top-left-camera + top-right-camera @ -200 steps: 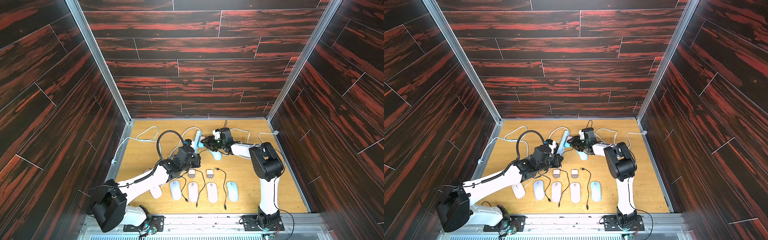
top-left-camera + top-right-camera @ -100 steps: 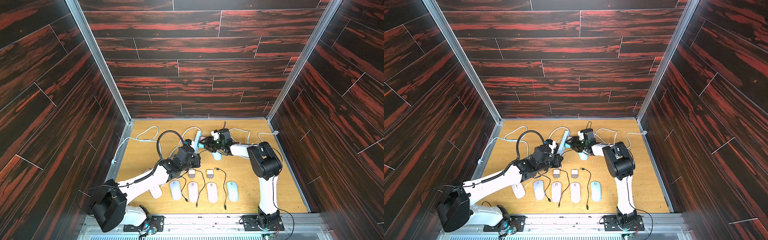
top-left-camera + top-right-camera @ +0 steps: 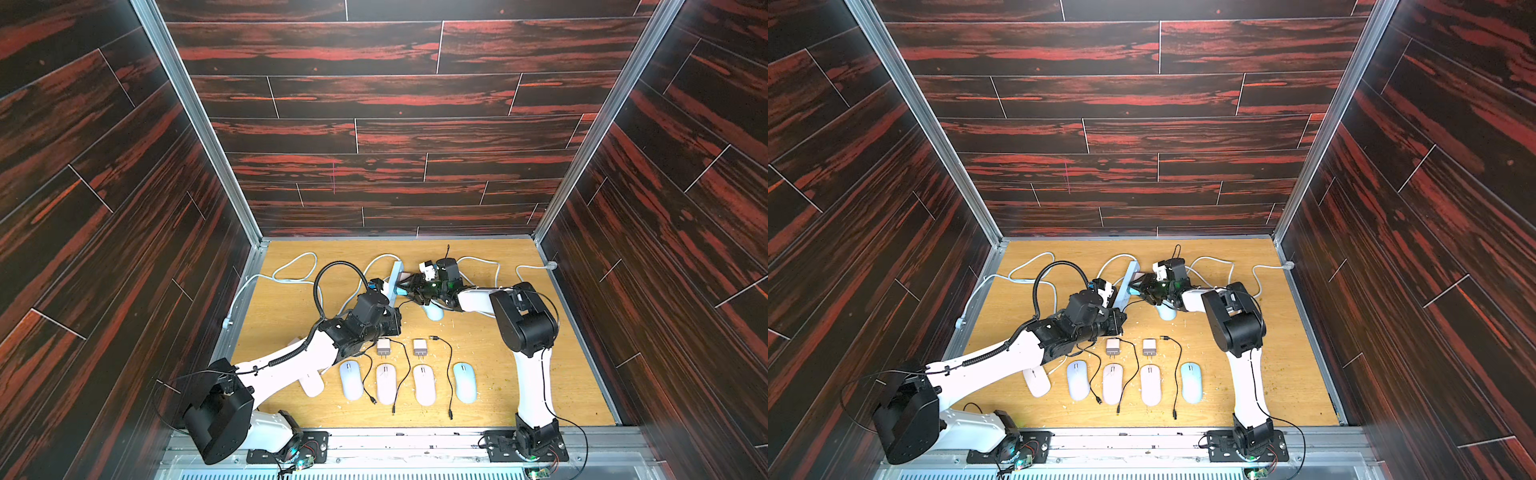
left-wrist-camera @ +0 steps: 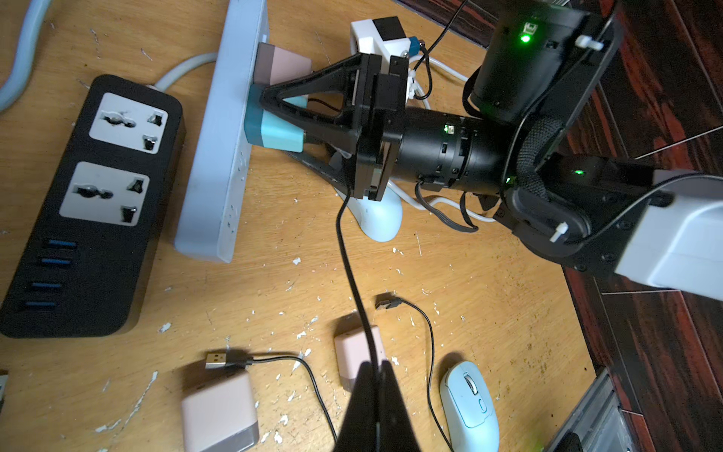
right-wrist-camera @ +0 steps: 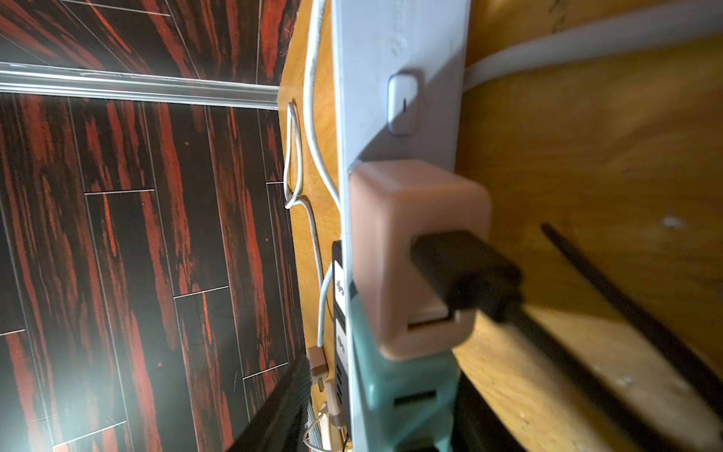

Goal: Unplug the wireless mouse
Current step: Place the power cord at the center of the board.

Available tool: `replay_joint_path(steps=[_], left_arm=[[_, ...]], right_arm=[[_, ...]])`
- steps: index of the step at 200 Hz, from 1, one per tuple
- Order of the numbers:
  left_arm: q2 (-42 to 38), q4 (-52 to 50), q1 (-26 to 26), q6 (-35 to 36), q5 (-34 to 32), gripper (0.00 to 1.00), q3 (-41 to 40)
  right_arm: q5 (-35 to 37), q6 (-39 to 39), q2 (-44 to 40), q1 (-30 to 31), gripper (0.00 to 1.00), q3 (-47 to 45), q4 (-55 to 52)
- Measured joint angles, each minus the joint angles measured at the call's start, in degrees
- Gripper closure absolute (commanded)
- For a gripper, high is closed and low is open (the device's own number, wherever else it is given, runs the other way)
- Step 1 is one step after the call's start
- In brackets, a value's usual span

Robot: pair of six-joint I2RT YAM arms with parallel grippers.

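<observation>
A pale blue wireless mouse point(image 3: 433, 312) point(image 4: 378, 219) lies under my right wrist. Beside it the white power strip point(image 3: 395, 277) point(image 4: 219, 156) point(image 5: 391, 47) carries a teal charger point(image 4: 276, 135) point(image 5: 407, 399) and a pink charger point(image 4: 282, 64) point(image 5: 410, 235). A black USB plug point(image 5: 461, 270) sits in the pink charger. My right gripper point(image 3: 401, 286) point(image 4: 276, 123) is open, one finger on each side of the teal charger. My left gripper point(image 3: 395, 326) point(image 4: 374, 364) is shut on a black cable point(image 4: 348, 266), which runs up under the right gripper and out of sight.
A black power strip point(image 4: 90, 203) lies beside the white one. Two loose pink chargers point(image 3: 383, 345) point(image 3: 419, 345), several mice in a row point(image 3: 386, 382) and loose black cables point(image 3: 448, 374) lie toward the front. White cords point(image 3: 291, 266) loop along the back. Dark walls enclose the table.
My right gripper has shifted only slightly at the strip, and its jaws have opened a little. The left arm has stayed put with the cable.
</observation>
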Motion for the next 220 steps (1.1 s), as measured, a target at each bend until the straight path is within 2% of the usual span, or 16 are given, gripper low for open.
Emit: replay_joint_path(steps=[34, 62, 78, 95, 124, 149, 190, 220], left_arm=[[0.00, 0.00, 0.00, 0.00, 0.00, 1.00, 0.00], [0.00, 0.00, 0.00, 0.00, 0.00, 1.00, 0.00], [0.00, 0.00, 0.00, 0.02, 0.00, 1.00, 0.02], [0.00, 0.00, 0.00, 0.20, 0.00, 0.89, 0.00], [0.37, -0.48, 0.00, 1.62, -0.09, 0.53, 0.00], [0.24, -2.23, 0.02, 2.69, -2.78, 0.36, -0.02], [0.76, -5.81, 2.36, 6.69, -8.85, 0.38, 0.61], [7.63, -6.69, 7.08, 8.83, -8.31, 0.40, 5.20]], right_arm=[[0.11, -0.31, 0.24, 0.48, 0.58, 0.28, -0.33], [0.37, -0.37, 0.24, 0.57, 0.61, 0.28, -0.48], [0.68, -0.57, 0.24, 0.61, 0.67, 0.28, -0.59], [0.85, -0.92, 0.22, 0.63, 0.73, 0.31, -0.55], [0.94, -1.53, 0.17, 0.63, 0.78, 0.42, -0.74], [0.94, -1.77, 0.17, 0.63, 0.79, 0.72, -1.27], [0.83, -2.01, 0.17, 0.63, 0.83, 1.07, -1.86], [0.42, -2.60, 0.17, 0.55, 0.88, 1.36, -2.56]])
